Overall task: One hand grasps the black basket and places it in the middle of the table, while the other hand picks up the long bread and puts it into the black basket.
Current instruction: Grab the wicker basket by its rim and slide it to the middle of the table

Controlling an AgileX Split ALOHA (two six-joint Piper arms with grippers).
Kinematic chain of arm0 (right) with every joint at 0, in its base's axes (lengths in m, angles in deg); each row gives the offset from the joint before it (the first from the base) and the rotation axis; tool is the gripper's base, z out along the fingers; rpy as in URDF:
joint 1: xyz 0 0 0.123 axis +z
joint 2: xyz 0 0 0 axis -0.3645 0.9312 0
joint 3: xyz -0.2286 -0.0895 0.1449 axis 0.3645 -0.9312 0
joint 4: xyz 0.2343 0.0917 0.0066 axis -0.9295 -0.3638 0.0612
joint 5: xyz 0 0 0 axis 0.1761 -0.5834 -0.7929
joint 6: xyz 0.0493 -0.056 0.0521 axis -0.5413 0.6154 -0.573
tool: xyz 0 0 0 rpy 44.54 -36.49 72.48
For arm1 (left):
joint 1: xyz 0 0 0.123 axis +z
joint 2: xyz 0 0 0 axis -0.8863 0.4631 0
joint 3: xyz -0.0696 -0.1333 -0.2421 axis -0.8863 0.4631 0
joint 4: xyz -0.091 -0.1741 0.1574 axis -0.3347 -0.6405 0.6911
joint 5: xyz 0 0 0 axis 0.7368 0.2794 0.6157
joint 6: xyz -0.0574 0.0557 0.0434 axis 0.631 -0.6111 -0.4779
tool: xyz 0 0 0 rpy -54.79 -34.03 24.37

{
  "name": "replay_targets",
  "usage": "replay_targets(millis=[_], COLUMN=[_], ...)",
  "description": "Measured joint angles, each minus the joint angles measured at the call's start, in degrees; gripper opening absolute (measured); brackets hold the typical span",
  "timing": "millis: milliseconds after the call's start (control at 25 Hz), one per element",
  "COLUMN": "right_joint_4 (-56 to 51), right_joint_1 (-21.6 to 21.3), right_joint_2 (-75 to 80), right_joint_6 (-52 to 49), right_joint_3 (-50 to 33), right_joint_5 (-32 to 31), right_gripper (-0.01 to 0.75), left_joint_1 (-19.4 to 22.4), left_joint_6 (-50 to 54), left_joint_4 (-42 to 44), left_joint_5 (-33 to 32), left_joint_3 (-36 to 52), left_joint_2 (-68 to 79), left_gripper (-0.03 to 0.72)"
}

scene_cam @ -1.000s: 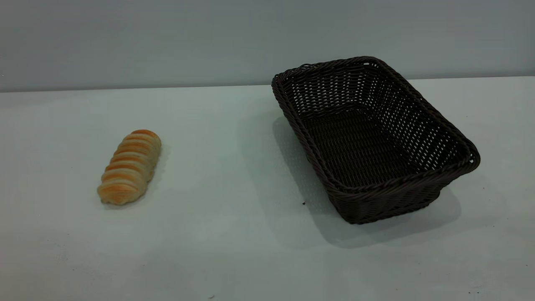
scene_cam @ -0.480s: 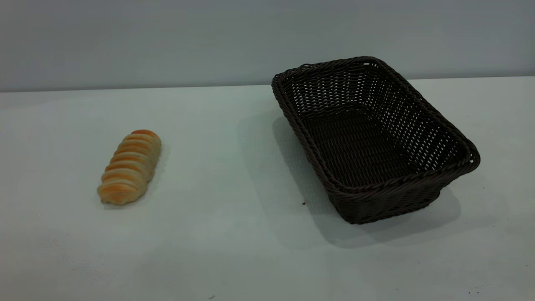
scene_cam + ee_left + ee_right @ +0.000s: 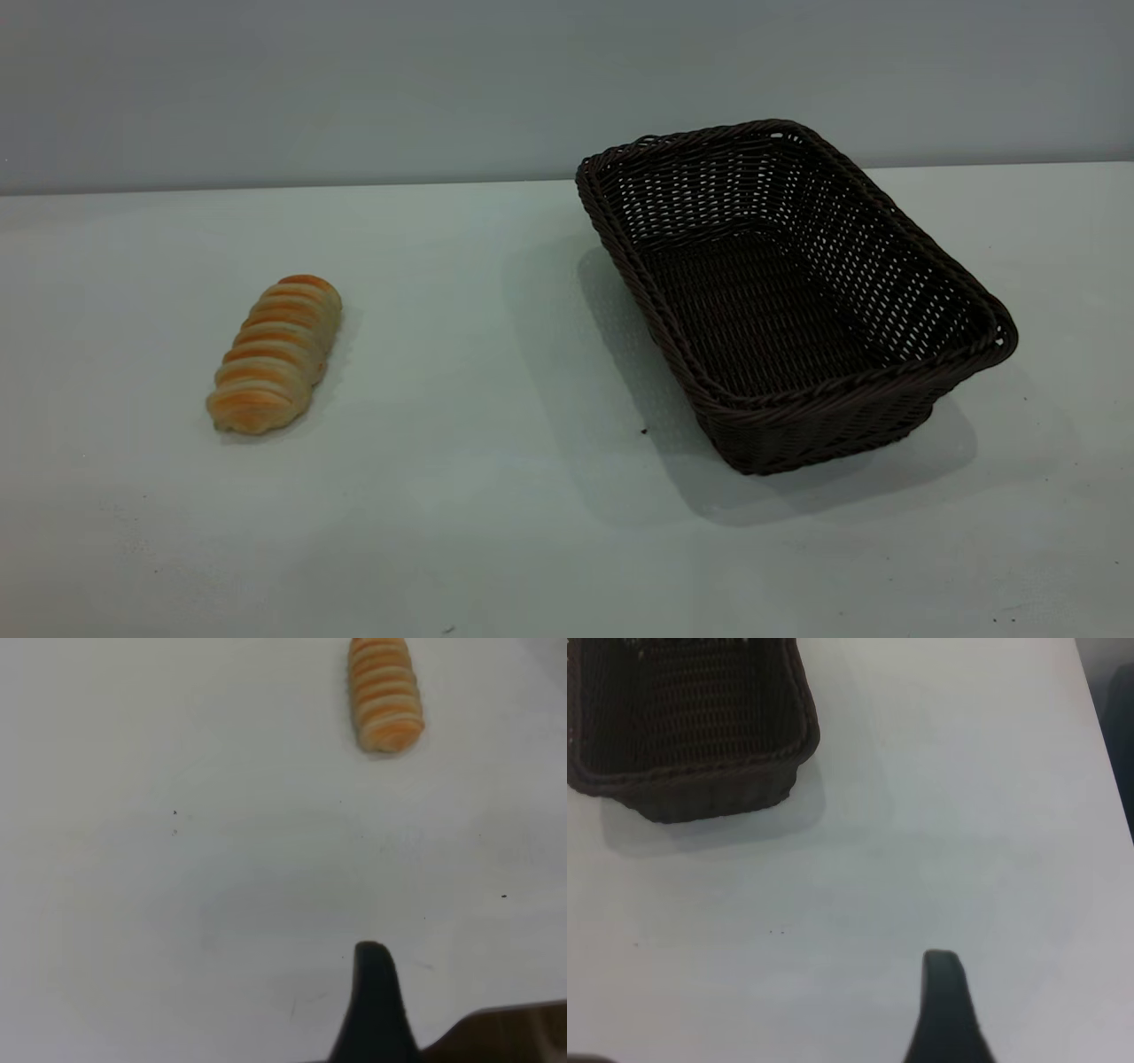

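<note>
The basket [image 3: 793, 297] sits on the right half of the table [image 3: 496, 496], turned at a slant, its long sides running from the far middle toward the near right. It is empty and rests flat, with its shadow falling on the tabletop to its left and in front. The bread [image 3: 275, 354] lies on the left half, well apart from the basket, its length pointing away from the camera and leaning slightly to the right.

Compared with the frames 1 s and 0.5 s ago, nothing in the outside view has changed: basket and bread lie in the same spots at the same angles, and neither arm has entered that view.

The left wrist view shows the bread [image 3: 384, 693] far off on the bare table, with 1 dark fingertip [image 3: 376, 1001] of the left gripper above the surface and touching nothing. The right wrist view shows a corner of the basket [image 3: 700, 771] some way off, and 1 dark fingertip [image 3: 946, 1005] of the right gripper over bare table. With only 1 finger of each gripper in sight, I cannot tell whether either is spread or pressed together.
</note>
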Motion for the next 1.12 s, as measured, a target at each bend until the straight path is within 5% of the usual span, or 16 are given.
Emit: replay_targets(millis=[400, 600, 760, 1120], right_joint_4=[0.0, -2.05, -11.01, -33.63], right_joint_1=[0.0, 0.0, 0.0, 0.0], right_joint_2=[0.0, 1.0, 8.78, 40.43], right_joint_6=[0.0, 3.28, 7.57, 31.53], right_joint_3=[0.0, 1.01, 1.26, 1.54], right_joint_5=[0.0, 3.09, 10.95, 16.49], right_gripper=[0.521, 0.486, 0.484, 0.487], left_joint_1=[0.0, 0.0, 0.0, 0.0], left_joint_6=[-0.11, 1.34, 2.02, 3.09], left_joint_4=[0.0, -0.11, -0.11, -1.06], left_joint_5=[0.14, 5.4, 8.89, 17.45], left_joint_3=[-0.07, -0.75, -0.75, -2.63], left_joint_2=[0.0, 0.92, 8.18, 27.67], left_gripper=[0.59, 0.59, 0.59, 0.59])
